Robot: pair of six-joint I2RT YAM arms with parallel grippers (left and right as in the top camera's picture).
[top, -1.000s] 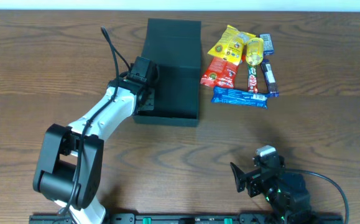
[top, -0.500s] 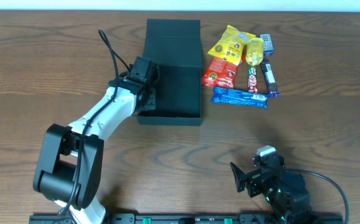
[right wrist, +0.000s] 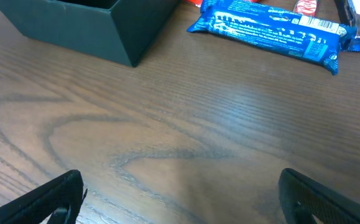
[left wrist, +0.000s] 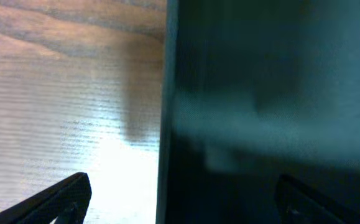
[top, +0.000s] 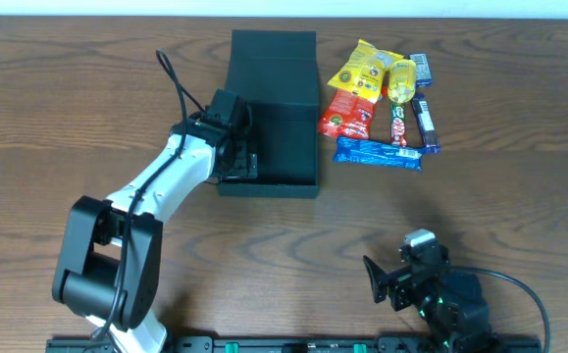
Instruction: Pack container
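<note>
Both spread wide: left fingers [left wrist: 68, 198] straddle container [top: 274, 74] wall, right fingers [right wrist: 58, 198] empty.

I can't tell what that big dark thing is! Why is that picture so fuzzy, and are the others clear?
Left wrist view: the container sits too close, so it blurs, and glare whitens the table beside it. Right wrist view: sharp, the blue packet shows crisp print. Overhead view: clear and evenly lit.

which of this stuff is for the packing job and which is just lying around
For the job: black box, yellow packet, red packet, blue bar, small bars.
Just lying about: only the robot's black cable.
</note>
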